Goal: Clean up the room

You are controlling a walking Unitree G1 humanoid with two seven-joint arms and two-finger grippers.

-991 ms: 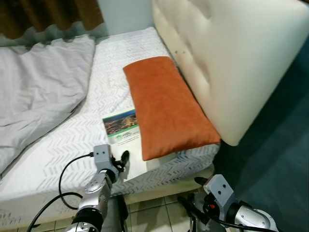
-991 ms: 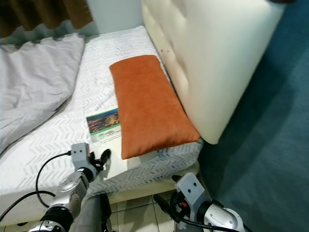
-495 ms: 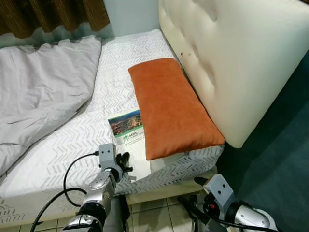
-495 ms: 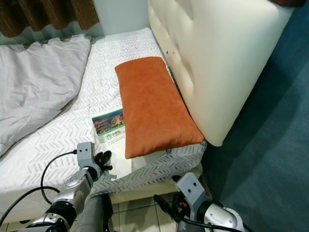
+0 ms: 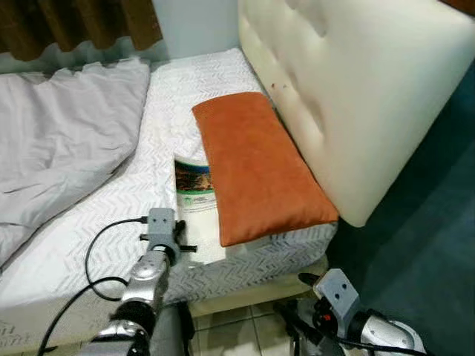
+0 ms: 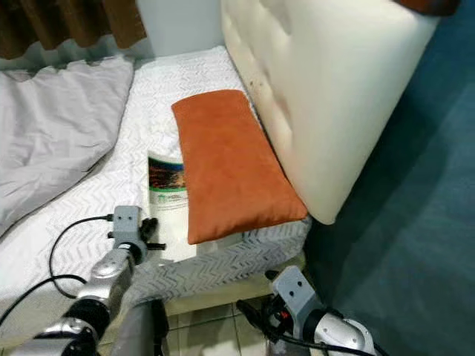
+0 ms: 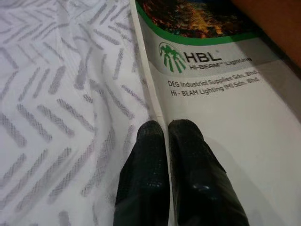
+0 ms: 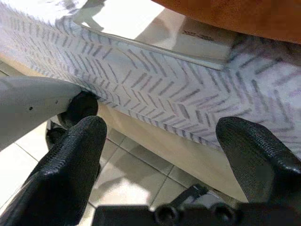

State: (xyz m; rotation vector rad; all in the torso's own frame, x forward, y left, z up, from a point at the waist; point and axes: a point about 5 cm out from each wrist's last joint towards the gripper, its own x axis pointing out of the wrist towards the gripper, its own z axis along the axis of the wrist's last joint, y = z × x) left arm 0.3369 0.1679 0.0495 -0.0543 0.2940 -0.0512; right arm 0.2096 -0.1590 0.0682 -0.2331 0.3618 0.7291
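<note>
**A:** Where is the booklet?

**B:** The booklet (image 5: 194, 194) lies on the bed (image 5: 111, 222), on the patterned sheet close to the bed's front edge, with its left edge lifted by the left gripper. Its long side runs under the orange pillow (image 5: 256, 167), which covers part of it. The cover shows a dark city photograph above a green band and a white panel with printed lettering.

**A:** And the left gripper?

**B:** The left gripper (image 7: 162, 129) is at the booklet's near end, right on its outer edge. Its jaws are pressed together; the fingertips pinch the booklet's left edge between them.

**A:** The right one?

**B:** The right gripper (image 8: 160, 136) hangs low below the bed's front edge, over the tiled floor (image 8: 117, 179), with its jaws spread wide.

**A:** Anything else on the bed?

**B:** A rumpled grey duvet (image 5: 59, 141) covers the far side, and the cream padded headboard (image 5: 349, 81) stands just beside the pillow.
</note>
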